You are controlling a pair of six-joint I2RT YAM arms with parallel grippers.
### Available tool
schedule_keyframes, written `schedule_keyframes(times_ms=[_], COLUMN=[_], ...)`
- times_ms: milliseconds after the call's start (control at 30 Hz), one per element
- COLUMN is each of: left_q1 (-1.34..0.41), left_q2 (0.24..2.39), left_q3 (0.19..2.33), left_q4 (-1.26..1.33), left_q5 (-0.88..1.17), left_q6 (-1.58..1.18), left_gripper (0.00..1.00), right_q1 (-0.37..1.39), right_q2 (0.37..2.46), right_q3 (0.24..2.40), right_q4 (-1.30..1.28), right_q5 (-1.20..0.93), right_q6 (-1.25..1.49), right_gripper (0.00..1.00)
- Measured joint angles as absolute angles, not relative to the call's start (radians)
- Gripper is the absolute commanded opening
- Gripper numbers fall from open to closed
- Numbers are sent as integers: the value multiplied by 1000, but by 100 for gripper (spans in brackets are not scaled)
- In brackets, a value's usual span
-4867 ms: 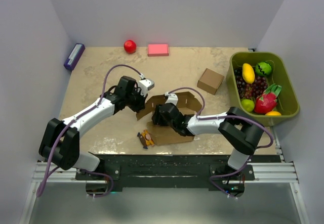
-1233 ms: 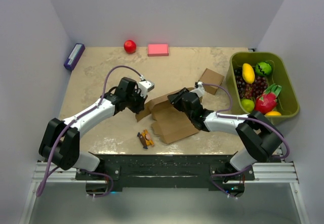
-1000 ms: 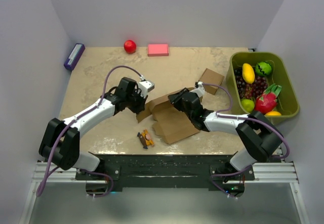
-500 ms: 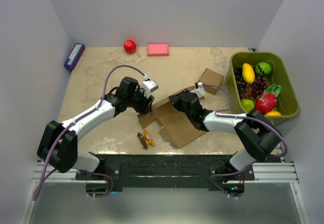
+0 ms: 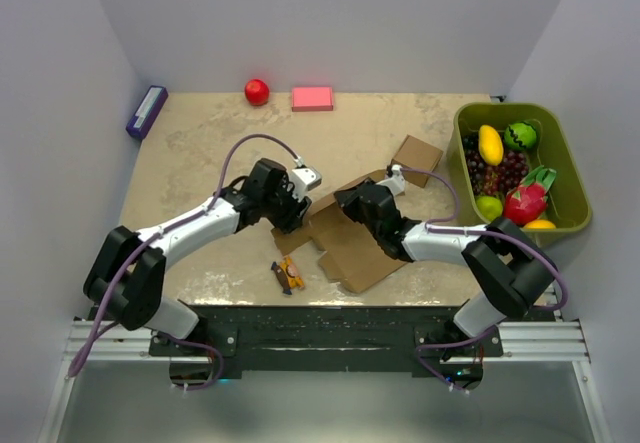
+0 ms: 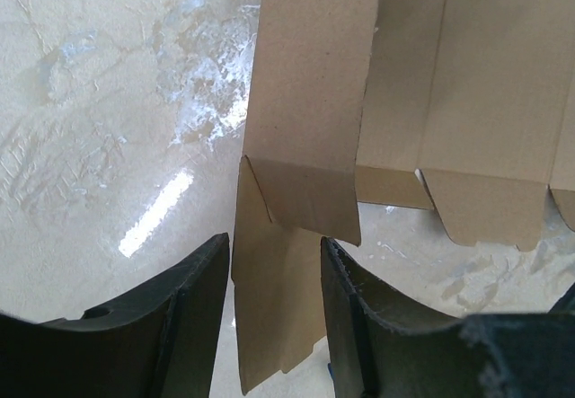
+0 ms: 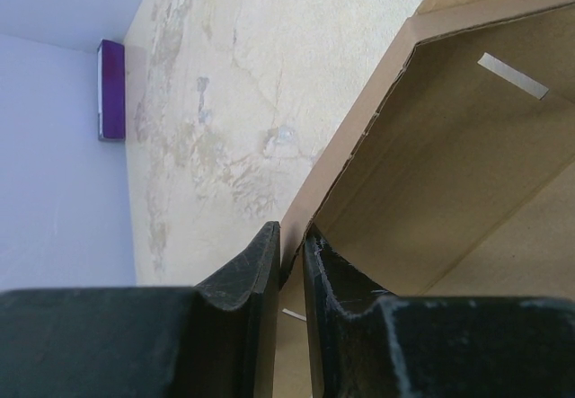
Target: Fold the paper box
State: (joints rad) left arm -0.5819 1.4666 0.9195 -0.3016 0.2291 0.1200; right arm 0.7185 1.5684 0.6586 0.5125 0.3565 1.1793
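Note:
The paper box [image 5: 350,243] is a flat brown cardboard sheet with flaps, lying mid-table with one panel raised. My left gripper [image 5: 296,213] is at its left edge. In the left wrist view it [image 6: 274,247] is open, with a narrow flap of the box [image 6: 314,101] lying between the fingers [image 6: 202,313] without touching either. My right gripper [image 5: 346,201] is at the sheet's far edge. In the right wrist view it [image 7: 289,259] is shut on the raised panel's edge [image 7: 449,173], holding it up off the table.
A small squarish cardboard box [image 5: 416,159] stands right of the sheet. A green basket [image 5: 458,153] of fruit is at the right edge. A red ball [image 5: 257,91], pink block [image 5: 312,98] and purple box [image 5: 146,111] lie at the back. A small orange-black object [image 5: 288,274] lies in front.
My left gripper has moved right and forward along the sheet's left edge. The sheet has slid and turned a little toward the front right. My right gripper has taken hold.

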Motion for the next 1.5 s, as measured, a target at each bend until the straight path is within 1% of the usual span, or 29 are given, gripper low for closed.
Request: schedule_keyframes(times_ms=[233,633,700,833,900,933,967,1033,1067,1167,1300,1367,1500], left_q1=[-596,-597,-597,-597,-597,-597,-597,-597,-597,-597,-593,-570,-437], left_q2=[1501,1563,1566,1563,1547,1531,1508,1444,1402,1231,1015,967,938], left_q3=[920,941,941,940,934,928,921,900,886,815,681,623,483], left_q4=[-298,-237,-225,-208,-202,-202,-202,-202,-201,-175,-110,-84,-30], left_q5=[179,184,190,204,206,205,205,202,195,154,43,3,-23], left_q6=[115,48,25,-17,-31,-37,-42,-51,-61,-102,-207,-262,-376], left_gripper=[52,53,54,55,59,60,63,70,74,81,84,84,84], right_q1=[719,719,719,719,717,717,717,717,717,717,716,716,716], right_q2=[1568,1568,1568,1568,1568,1568,1568,1568,1567,1556,1538,1531,1520], right_q3=[650,646,646,641,635,633,632,627,620,591,560,554,549], right_q4=[529,539,539,546,555,558,561,570,579,612,645,648,651], right_q5=[353,350,350,350,350,350,350,350,350,350,350,350,349], right_q6=[1186,1187,1188,1195,1198,1202,1203,1205,1206,1212,1215,1215,1215], right_gripper=[17,16,12,8,6,5,3,1,1,0,0,0,0])
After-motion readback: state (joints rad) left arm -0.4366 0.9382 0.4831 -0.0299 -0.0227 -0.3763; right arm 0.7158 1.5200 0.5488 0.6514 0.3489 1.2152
